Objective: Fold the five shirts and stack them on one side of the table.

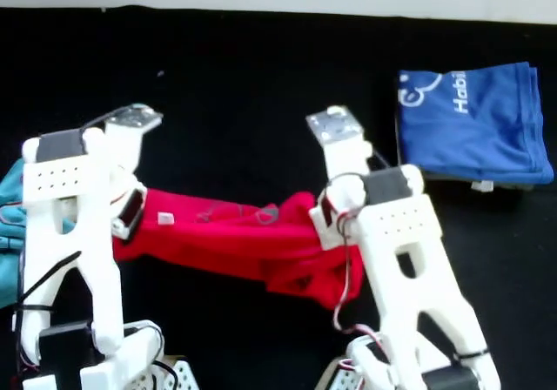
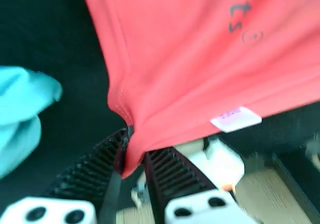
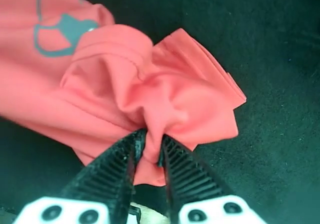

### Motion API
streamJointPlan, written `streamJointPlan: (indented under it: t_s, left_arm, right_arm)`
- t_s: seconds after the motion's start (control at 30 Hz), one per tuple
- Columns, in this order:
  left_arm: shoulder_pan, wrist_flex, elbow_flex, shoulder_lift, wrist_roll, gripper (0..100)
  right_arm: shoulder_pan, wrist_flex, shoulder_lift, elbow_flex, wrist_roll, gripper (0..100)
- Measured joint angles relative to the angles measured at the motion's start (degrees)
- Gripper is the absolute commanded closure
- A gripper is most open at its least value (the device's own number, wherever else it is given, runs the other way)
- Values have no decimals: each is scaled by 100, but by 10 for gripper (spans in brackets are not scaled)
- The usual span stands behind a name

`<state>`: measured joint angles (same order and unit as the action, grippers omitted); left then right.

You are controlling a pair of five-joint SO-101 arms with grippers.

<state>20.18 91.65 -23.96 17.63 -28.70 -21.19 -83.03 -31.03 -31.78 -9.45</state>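
Soft, light and limp, the red shirt (image 1: pixel 226 233) stretches between the arms over the black surface (image 1: pixel 261 77), left jaws and right jaws each pinching a bunched end, so seamed edges probably hold best.

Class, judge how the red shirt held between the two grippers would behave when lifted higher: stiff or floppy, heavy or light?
Probably floppy: the red shirt droops and bunches between the left gripper and right gripper. Likely light: each holds it by a small pinch of fabric. It might slip if tugged, as only thin folds are clamped.
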Motion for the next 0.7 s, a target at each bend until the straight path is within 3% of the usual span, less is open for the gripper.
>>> streamJointPlan:
  t_s: [0.13, 0.37, 0.7]
  left_arm:
    - [79, -44, 0, 0, 0, 990]
    - [79, -44, 0, 0, 0, 990]
    - [79, 9, 0, 0, 0, 990]
  right_arm:
    - [-237, -607, -396, 202, -273, 683]
    - [-62, -1160, -1046, 1275, -316, 678]
    - [193, 1125, 220, -9, -299, 678]
